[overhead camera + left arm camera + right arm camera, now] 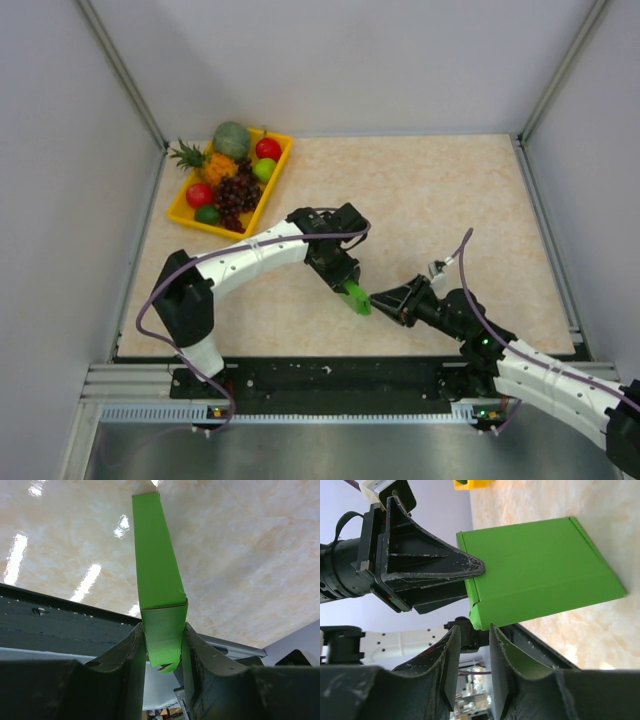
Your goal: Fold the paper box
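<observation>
**Box in left gripper, right gripper at its corner**

Far left, a fruit tray (270, 187) stands well apart from the work. The left gripper (163, 630) is closed on one end of the box (155, 555), a pad flat on each broad face. The box is a slim green carton, held over the near middle of the bench (450, 200).

The right gripper (474, 629) has narrow-set jaws at the box's lower corner. They do not pinch it yet.

Judged handling: very light, thin card, stiff only along its creases. It is easily dented and smooth enough to slip. Grip the flat panels beside a fold line with modest force — not the loose flap at the held end.
</observation>
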### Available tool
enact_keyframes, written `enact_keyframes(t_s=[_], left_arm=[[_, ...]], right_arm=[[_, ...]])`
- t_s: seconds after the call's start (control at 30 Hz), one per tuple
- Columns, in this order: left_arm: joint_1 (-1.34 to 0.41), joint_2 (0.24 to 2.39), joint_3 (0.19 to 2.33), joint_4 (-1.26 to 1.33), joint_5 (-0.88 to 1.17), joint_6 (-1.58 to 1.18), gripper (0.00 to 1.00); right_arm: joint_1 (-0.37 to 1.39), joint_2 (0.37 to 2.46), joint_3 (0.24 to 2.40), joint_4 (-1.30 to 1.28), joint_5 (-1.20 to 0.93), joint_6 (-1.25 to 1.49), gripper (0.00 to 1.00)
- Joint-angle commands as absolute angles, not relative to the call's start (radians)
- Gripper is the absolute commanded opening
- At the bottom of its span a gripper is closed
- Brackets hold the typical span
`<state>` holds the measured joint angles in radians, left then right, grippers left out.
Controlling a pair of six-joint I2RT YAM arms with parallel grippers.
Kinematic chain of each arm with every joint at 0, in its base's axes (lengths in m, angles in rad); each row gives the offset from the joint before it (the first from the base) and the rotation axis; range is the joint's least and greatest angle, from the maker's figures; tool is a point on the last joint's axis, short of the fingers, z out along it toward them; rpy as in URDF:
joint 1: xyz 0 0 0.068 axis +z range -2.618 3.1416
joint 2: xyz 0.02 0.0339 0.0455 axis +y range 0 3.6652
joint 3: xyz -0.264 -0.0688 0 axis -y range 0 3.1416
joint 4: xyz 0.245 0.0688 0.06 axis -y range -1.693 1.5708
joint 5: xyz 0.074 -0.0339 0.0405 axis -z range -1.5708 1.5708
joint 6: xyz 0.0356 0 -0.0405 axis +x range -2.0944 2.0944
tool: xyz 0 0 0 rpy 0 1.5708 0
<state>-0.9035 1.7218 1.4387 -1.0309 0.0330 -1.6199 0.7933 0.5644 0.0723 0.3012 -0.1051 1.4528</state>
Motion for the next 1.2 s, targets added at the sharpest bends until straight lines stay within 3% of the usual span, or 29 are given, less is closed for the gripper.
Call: enact_keyframes(t_s=[0.0,0.27,0.37,0.5,0.63,1.17], left_arm=[[-0.914,1.763,1.39,-1.068,-0.083,-1.637,0.0],[-0.919,1.769,1.422,-1.078,-0.112,-1.64,0.0],[-0.919,1.769,1.44,-1.114,-0.138,-1.634,0.0],[-0.923,1.759,1.428,-1.104,-0.138,-1.635,0.0],[-0.934,1.767,1.44,-1.104,-0.149,-1.634,0.0],[-0.953,1.786,1.491,-1.14,-0.19,-1.624,0.0]], right_arm=[[0.796,0.589,0.063,0.449,-0.172,1.608,0.29],[0.818,0.545,0.077,0.315,-0.117,1.599,0.27],[0.81,0.558,0.167,0.186,-0.15,1.462,0.29],[0.815,0.545,0.079,0.314,-0.187,1.553,0.36],[0.813,0.496,0.064,0.261,-0.117,1.623,0.28],[0.815,0.684,0.107,0.414,-0.141,1.608,0.21]])
